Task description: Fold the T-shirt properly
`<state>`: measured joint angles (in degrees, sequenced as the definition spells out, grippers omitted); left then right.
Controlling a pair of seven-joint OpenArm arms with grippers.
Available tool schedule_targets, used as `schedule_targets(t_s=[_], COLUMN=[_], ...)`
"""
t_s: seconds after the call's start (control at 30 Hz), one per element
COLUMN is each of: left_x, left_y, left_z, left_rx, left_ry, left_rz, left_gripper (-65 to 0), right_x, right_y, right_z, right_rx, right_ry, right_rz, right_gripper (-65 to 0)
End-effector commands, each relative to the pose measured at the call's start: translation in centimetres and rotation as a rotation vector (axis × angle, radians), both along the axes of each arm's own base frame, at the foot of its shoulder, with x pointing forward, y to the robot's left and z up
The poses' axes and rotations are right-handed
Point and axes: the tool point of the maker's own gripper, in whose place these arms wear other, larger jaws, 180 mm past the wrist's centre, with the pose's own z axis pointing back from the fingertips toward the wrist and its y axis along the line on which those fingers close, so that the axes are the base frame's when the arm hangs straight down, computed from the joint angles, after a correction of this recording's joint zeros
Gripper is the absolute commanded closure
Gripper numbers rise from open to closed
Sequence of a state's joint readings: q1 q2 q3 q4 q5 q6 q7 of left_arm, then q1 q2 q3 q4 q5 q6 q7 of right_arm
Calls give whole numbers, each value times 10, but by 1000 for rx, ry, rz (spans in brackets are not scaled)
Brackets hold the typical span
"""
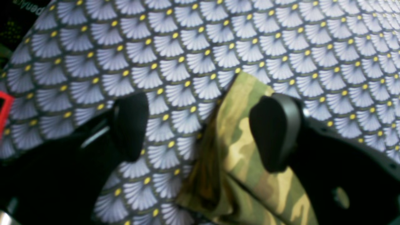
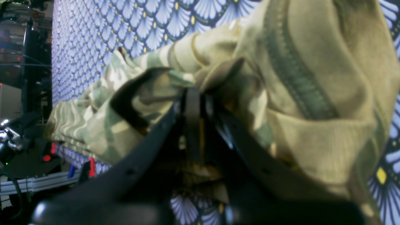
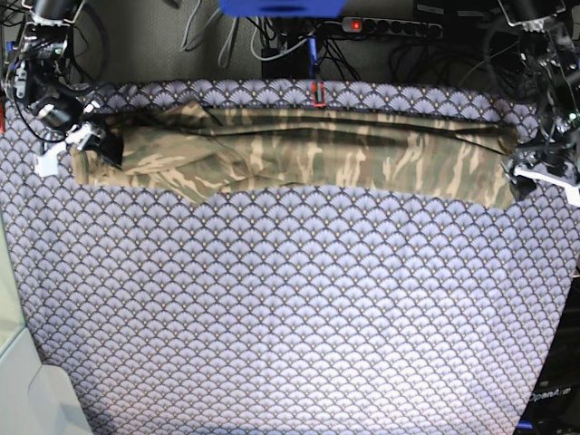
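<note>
The camouflage T-shirt (image 3: 308,159) lies stretched out as a long band across the far part of the table, folded lengthwise. My right gripper (image 3: 102,145) is at its left end. In the right wrist view the gripper (image 2: 193,93) is shut on a bunched fold of the shirt (image 2: 312,62). My left gripper (image 3: 519,179) is at the shirt's right end. In the left wrist view it (image 1: 203,129) is open, and the shirt's corner (image 1: 243,150) lies between the black fingers, close to the right finger (image 1: 275,134).
The purple scallop-patterned tablecloth (image 3: 290,308) covers the whole table. A red marker (image 3: 317,93) sits at the far edge, with cables and a power strip (image 3: 390,27) behind it. A white object (image 3: 54,399) is off the near-left corner.
</note>
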<state>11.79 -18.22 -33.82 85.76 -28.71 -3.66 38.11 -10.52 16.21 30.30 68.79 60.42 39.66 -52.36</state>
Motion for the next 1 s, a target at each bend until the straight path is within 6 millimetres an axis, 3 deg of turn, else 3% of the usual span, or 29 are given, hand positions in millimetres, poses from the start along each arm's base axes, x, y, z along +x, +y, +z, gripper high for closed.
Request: schedule_targets(t_s=[0.0, 0.2, 0.27, 0.6, 0.67, 0.83, 0.97], left_x=[7, 3, 5, 12, 9, 2, 5], left_y=[6, 8, -6, -27, -28, -32, -37], left_z=[9, -17, -24, -34, -36, -42, -38], left_rx=[-6, -120, -125, -79, -82, -105, -108], left_ry=[-40, -11, 12, 90, 101, 148, 133], left_rz=[10, 57, 14, -124, -126, -132, -144], left_gripper=[-518, -518, -518, -513, -440, -1, -9], right_x=[1, 1, 1, 2, 2, 2, 2], right_y=[-7, -6, -6, -6, -6, -5, -5], right_z=[5, 5, 5, 6, 6, 5, 5], right_rx=[-27, -27, -27, -26, -26, -24, -24], right_ry=[-10, -9, -8, -11, -11, -11, -11], right_rz=[13, 14, 15, 15, 15, 14, 14], right_gripper=[0, 0, 0, 0, 0, 0, 0])
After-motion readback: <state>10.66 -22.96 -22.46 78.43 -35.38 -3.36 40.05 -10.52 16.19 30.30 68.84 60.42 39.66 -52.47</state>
